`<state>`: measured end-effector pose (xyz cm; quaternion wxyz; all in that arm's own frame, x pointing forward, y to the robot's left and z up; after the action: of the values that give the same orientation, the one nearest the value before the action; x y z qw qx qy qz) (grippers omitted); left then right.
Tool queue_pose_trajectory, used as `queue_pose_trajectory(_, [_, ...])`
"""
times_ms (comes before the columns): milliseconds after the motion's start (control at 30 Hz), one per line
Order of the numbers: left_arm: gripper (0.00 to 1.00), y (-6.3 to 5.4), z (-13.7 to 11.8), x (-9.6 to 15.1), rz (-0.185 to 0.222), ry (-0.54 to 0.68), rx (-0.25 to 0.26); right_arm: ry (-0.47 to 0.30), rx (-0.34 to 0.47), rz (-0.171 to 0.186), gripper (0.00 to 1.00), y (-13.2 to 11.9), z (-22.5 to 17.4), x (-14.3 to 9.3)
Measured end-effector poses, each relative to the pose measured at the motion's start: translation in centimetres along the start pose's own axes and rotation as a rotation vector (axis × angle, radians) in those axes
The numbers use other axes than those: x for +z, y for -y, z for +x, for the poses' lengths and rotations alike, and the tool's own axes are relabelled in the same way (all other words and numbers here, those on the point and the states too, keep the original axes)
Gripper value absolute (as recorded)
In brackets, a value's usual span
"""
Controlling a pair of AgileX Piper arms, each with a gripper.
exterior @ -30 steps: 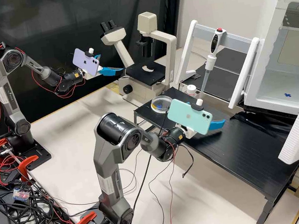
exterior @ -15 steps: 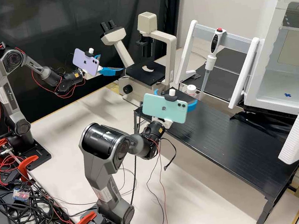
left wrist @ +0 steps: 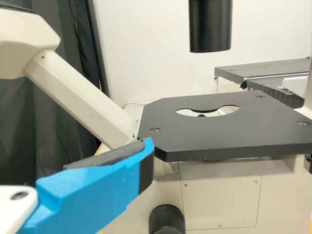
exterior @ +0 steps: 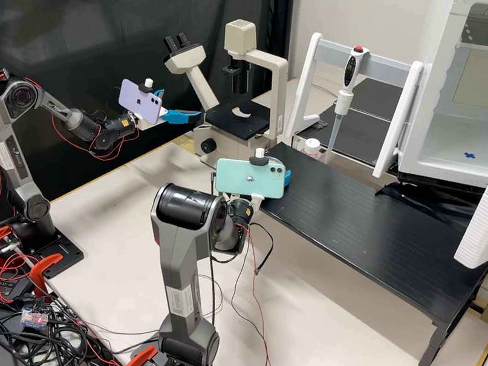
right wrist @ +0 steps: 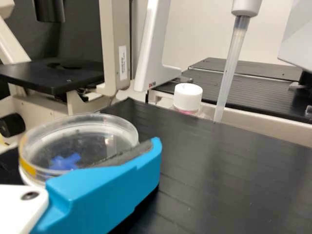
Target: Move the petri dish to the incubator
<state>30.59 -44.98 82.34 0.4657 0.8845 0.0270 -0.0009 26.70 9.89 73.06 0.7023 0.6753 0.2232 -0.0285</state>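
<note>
— What did change?
— The right arm (exterior: pixel 176 260) has drawn back along the shelf (exterior: pixel 380 236). Its gripper (right wrist: pixel 146 161) is beside the dish (right wrist: pixel 80 139), jaws apart; I think grasping comes next. The left gripper (exterior: pixel 182 103) is also apart.
— And the dish?
— On the shelf, round, clear; inside shows a small blue cross (right wrist: pixel 65 162).

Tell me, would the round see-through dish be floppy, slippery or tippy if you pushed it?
The petri dish is probably stiff, with its neatly round, glassy-looking shape. It looks smooth, so it may slip. Wide and low, it seems unlikely to tip.
</note>
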Motion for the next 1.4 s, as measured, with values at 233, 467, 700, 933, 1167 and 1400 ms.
queue_pose_trajectory(233, [1.0,0.0,0.0,0.0,0.0,0.0,0.0,0.007,0.012,0.038,0.0,0.0,0.5,1.0])
queue_pose_trajectory(467, [1.0,0.0,0.0,0.0,0.0,0.0,0.0,0.015,0.011,0.063,0.0,-0.3,0.5,1.6])
queue_pose_trajectory(700, [1.0,0.0,0.0,0.0,0.0,0.0,0.0,0.017,0.014,0.063,0.0,-0.4,0.5,1.7])
queue_pose_trajectory(933, [1.0,0.0,0.0,0.0,0.0,0.0,0.0,-0.003,0.037,-0.011,1.0,-1.1,0.1,1.0])
queue_pose_trajectory(1167, [1.0,0.0,0.0,0.0,0.0,0.0,0.0,-0.004,0.021,-0.077,1.0,-1.0,-0.5,0.2])
queue_pose_trajectory(1400, [1.0,0.0,0.0,0.0,0.0,0.0,0.0,-0.017,0.014,-0.081,1.0,-1.0,-0.6,-0.2])
